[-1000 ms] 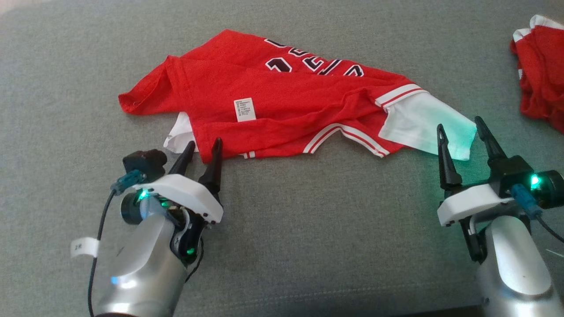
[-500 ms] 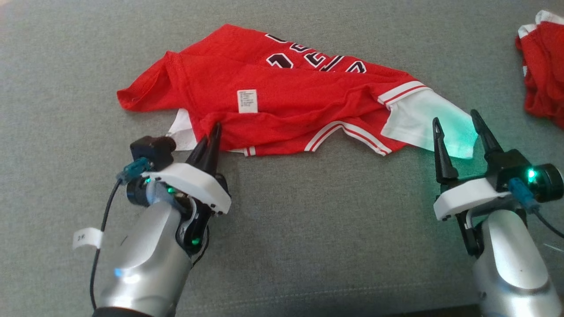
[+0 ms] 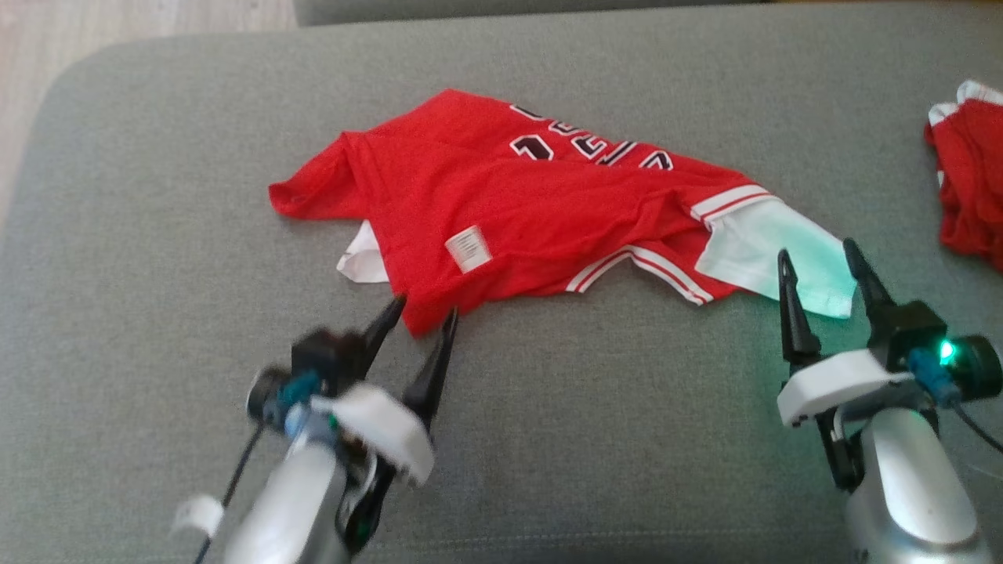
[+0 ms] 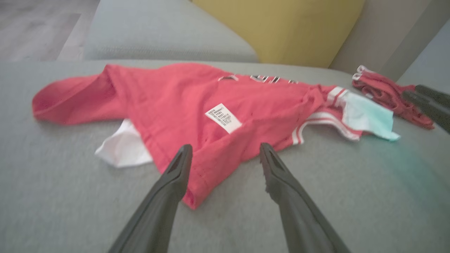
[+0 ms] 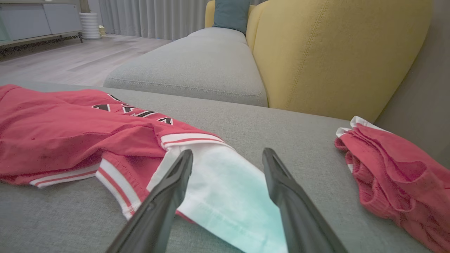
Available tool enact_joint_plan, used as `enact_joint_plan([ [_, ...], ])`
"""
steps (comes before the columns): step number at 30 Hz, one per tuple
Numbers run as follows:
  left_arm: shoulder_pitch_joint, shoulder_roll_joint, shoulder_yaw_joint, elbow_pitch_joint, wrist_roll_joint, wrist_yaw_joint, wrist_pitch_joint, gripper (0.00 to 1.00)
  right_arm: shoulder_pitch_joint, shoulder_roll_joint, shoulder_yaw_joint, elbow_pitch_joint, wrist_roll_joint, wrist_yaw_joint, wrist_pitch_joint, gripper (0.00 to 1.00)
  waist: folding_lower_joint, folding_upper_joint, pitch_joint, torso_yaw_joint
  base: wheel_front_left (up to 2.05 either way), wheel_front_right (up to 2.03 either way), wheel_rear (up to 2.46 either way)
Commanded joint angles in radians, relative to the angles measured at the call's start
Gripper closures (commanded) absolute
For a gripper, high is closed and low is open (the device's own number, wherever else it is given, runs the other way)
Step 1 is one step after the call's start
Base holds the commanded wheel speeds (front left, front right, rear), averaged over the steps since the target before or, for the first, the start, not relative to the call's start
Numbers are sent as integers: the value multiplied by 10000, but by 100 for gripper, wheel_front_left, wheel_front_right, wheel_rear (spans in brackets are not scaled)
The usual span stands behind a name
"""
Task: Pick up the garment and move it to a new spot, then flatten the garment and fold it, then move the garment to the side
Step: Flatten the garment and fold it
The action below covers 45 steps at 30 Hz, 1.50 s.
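The garment [image 3: 501, 204] is a red jersey with black-and-white numbers, striped trim, a white label and white sleeves, lying rumpled on the grey sofa cushion [image 3: 627, 439]. My left gripper [image 3: 426, 309] is open at its near left corner. In the left wrist view the red corner [image 4: 197, 189] lies on the cushion between the spread fingers of the left gripper [image 4: 225, 147], close to the left one. My right gripper [image 3: 815, 251] is open, its tips over the white sleeve [image 3: 783, 251] at the garment's right end. The right wrist view has that sleeve [image 5: 225, 189] between the right gripper's [image 5: 227, 153] fingers.
A second red garment [image 3: 968, 180] lies bunched at the cushion's right edge, also in the right wrist view [image 5: 393, 165]. The cushion's rounded left edge meets wooden floor [image 3: 31, 47]. A yellow backrest [image 5: 334, 52] rises behind. Bare cushion stretches along the front.
My left gripper shut on the garment's near left hem, drew that corner toward me and to the right, then opened again. The head camera has shifted. My right gripper stayed open at the sleeve.
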Motion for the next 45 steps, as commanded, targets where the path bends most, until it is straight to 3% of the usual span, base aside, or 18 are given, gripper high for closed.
enact_joint_plan([
  [1,95,251,345,-88,81,-50,-122,0,-36,102,231,-242,96,-9,-65,0,0,0,-147,63,0,0,0],
  [6,557,262,460,134,37,-51,-122,0,62,130,247,-218,159,-9,-65,0,0,0,-234,61,0,0,0],
  [10,774,150,1210,-33,-93,-6,-122,0,132,140,112,-247,159,-9,-65,0,0,0,-339,44,0,0,0],
  [16,1008,8,2382,-406,-223,689,-122,0,227,167,-34,-395,244,-9,-65,0,0,0,-570,-89,0,0,0],
  [23,1447,-4,2689,-1100,-258,1838,-122,0,562,193,-174,-664,568,-9,-65,0,0,0,-818,-74,0,0,0],
  [28,1835,-5,2658,-1385,-215,2089,-122,0,847,196,-298,-581,910,-9,-65,0,0,0,-920,42,0,0,0],
  [34,1845,-6,2356,-1509,-401,1788,-122,0,811,197,-460,-322,883,-9,-65,0,0,0,-774,82,0,0,0],
  [40,1182,-6,1666,-1027,-1758,735,-122,0,558,197,-427,-377,830,-9,-65,0,0,0,-398,-20,0,0,0],
  [45,340,-6,1205,-287,-2485,243,-122,0,447,198,-272,-324,876,-9,-65,0,0,0,-167,-182,0,0,0],
])
